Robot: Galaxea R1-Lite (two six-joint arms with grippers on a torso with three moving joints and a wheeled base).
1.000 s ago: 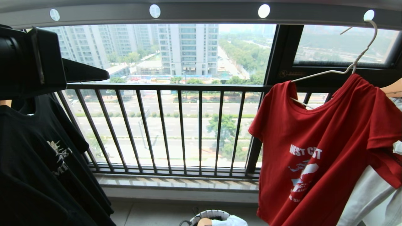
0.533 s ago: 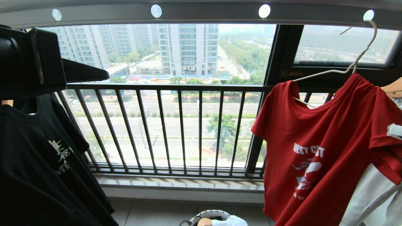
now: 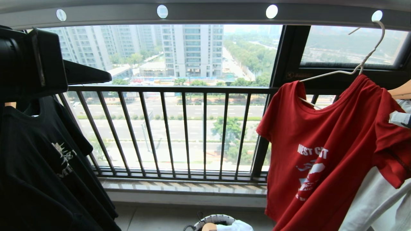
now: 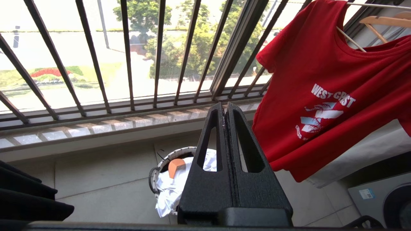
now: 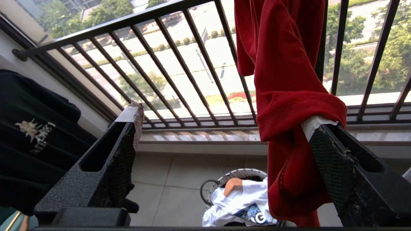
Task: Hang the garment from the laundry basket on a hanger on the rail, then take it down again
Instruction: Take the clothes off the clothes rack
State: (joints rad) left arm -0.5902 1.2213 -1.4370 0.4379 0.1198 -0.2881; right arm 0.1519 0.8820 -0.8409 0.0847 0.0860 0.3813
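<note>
While the red shirt (image 3: pixel 324 141) hangs askew on the white hanger (image 3: pixel 359 65), hooked into a hole of the grey rail (image 3: pixel 212 14), its sleeve drapes over one finger (image 5: pixel 334 154) of the right pincer (image 5: pixel 221 125), whose jaws stand wide and clamp nothing. Off to the left, the left pincer (image 4: pixel 224 107) is pressed tight together and empty, up by a black shirt (image 3: pixel 41 166). Below on the floor sits the basket (image 3: pixel 218 221) with a white garment (image 5: pixel 237 202) in it, before the window railing (image 3: pixel 173 131).
</note>
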